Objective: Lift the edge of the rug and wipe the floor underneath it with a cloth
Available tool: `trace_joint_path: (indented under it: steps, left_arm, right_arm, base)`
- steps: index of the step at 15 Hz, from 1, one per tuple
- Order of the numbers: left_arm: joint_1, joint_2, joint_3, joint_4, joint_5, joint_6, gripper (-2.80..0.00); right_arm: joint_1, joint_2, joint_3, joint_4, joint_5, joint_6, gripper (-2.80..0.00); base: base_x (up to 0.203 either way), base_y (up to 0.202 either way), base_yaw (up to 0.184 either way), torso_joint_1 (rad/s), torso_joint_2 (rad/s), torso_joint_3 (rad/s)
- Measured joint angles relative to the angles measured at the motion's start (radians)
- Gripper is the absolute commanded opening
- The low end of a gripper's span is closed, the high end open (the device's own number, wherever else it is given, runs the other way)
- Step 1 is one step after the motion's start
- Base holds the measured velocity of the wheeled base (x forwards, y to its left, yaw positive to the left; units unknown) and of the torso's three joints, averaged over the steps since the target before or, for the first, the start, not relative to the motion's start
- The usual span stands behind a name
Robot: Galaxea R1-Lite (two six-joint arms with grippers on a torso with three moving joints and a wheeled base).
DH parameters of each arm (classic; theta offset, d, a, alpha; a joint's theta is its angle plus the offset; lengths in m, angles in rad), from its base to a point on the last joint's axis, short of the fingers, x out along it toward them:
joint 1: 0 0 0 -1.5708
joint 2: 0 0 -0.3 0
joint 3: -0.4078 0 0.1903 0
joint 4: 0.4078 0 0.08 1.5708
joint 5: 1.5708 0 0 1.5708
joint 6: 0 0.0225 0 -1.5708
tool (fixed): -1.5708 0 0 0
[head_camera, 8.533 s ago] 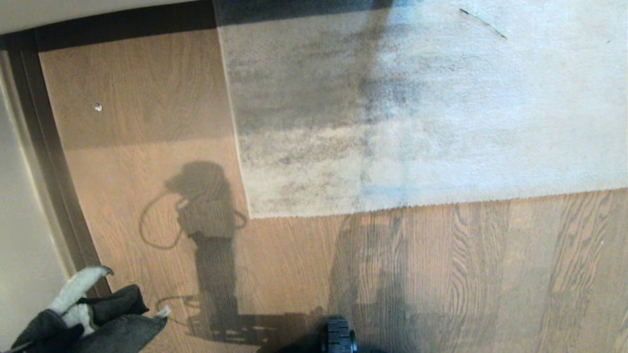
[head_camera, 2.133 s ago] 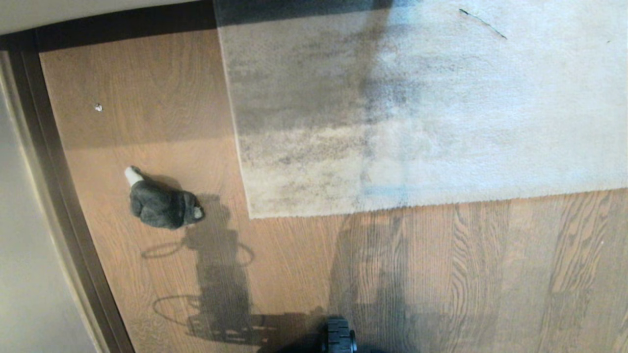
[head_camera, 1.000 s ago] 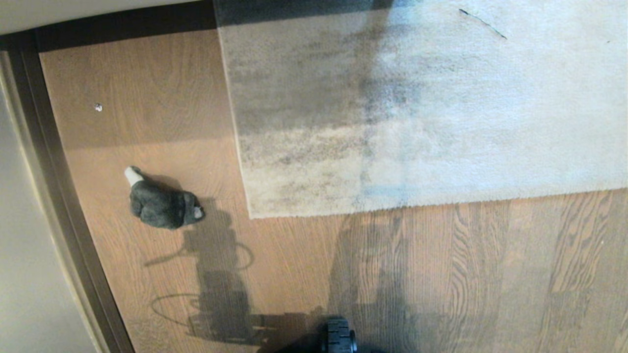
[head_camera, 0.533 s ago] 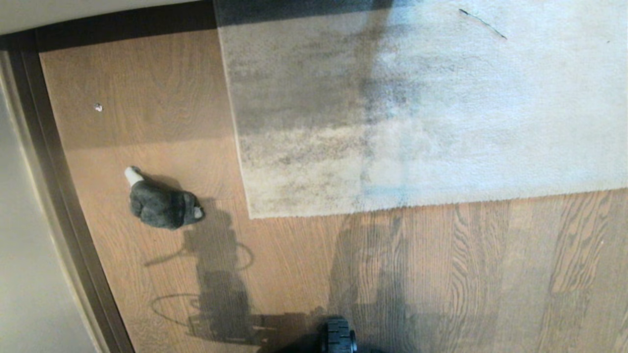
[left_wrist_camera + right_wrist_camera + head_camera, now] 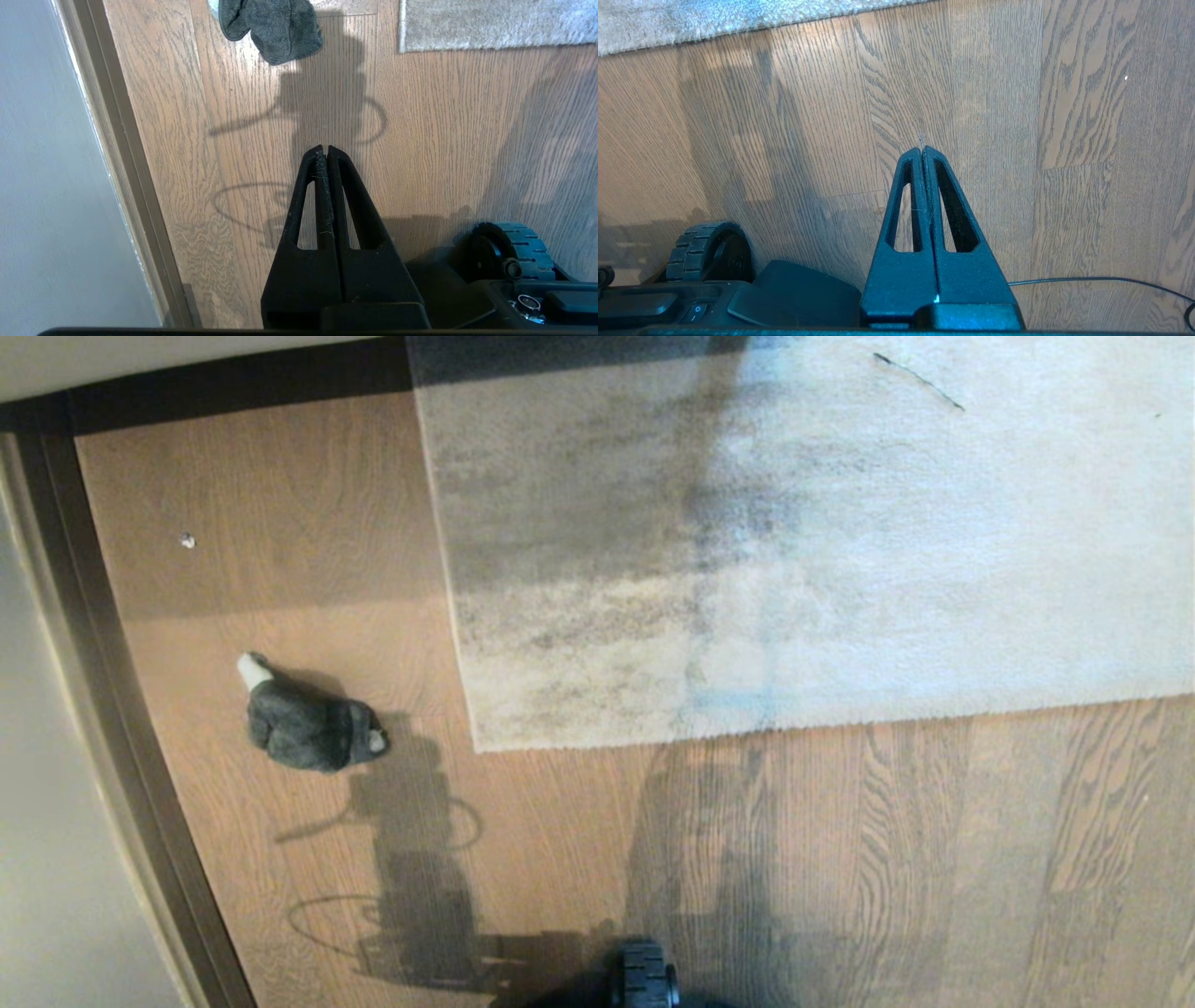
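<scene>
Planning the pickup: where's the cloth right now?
In the head view the cloth lies bunched on the floor on the robot's left, between the dark skirting strip and the rug's near-left corner, touching neither.

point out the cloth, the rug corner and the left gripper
cloth (image 5: 308, 728), head view, its dark bunched middle
rug corner (image 5: 480, 743), head view, near square corner
left gripper (image 5: 326, 150), left wrist view, shut fingertips

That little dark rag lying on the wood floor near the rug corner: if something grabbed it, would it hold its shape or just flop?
Probably flop: the cloth lies crumpled in a soft heap, with no stiff edge showing. It looks fluffy and small, so likely light. Pushed across the smooth floor, it would likely slide or bunch up rather than roll.
</scene>
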State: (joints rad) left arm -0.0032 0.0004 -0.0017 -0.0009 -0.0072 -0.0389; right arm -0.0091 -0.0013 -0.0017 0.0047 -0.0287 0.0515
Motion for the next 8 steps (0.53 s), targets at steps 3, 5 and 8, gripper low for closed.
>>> trace_joint_path:
  steps: [3, 5, 8]
  left_arm:
    - [0.0, 0.0, 0.0, 0.0, 0.0, 0.0, -2.8]
    - [0.0, 0.0, 0.0, 0.0, 0.0, 0.0, -2.8]
    - [0.0, 0.0, 0.0, 0.0, -0.001, 0.0, -2.8]
  right_arm:
    - [0.0, 0.0, 0.0, 0.0, 0.0, 0.0, -2.8]
    - [0.0, 0.0, 0.0, 0.0, 0.0, -0.001, -2.8]
    - [0.0, 0.0, 0.0, 0.0, 0.001, -0.001, -2.8]
  base:
    - [0.0, 0.0, 0.0, 0.0, 0.0, 0.0]
    - [0.0, 0.0, 0.0, 0.0, 0.0, 0.0]
    - [0.0, 0.0, 0.0, 0.0, 0.0, 0.0]
